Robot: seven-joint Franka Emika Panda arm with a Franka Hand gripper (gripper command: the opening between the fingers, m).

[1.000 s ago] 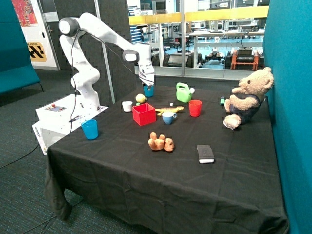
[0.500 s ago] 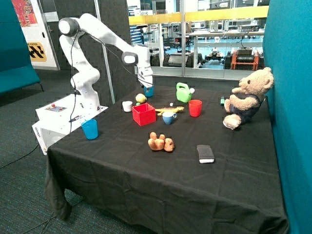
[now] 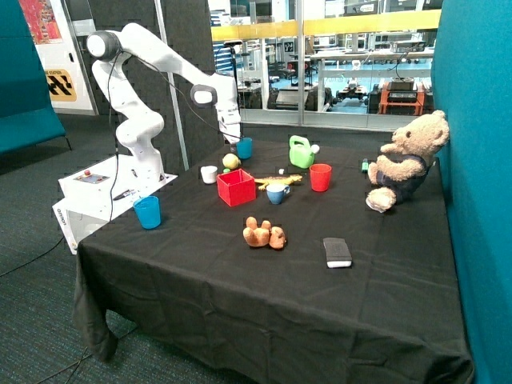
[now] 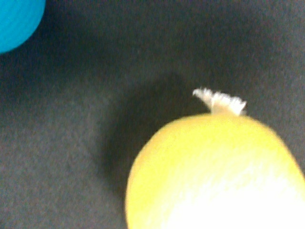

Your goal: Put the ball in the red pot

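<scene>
From where the outside view looks on, nothing of the job is done yet: the ball (image 3: 231,161) sits on the black worktop (image 3: 240,288), just behind the red pot (image 3: 236,187) and beside a white cup (image 3: 209,174). The pot looks empty as far as I can see. The gripper (image 3: 233,138) hangs above the ball, next to a blue cup (image 3: 244,147); whether it is parted or closed I cannot tell.

In the wrist view the ball (image 4: 214,176) fills much of the picture, resting on dark cloth, ungrasped. Grasping, carrying and dropping all remain.
</scene>
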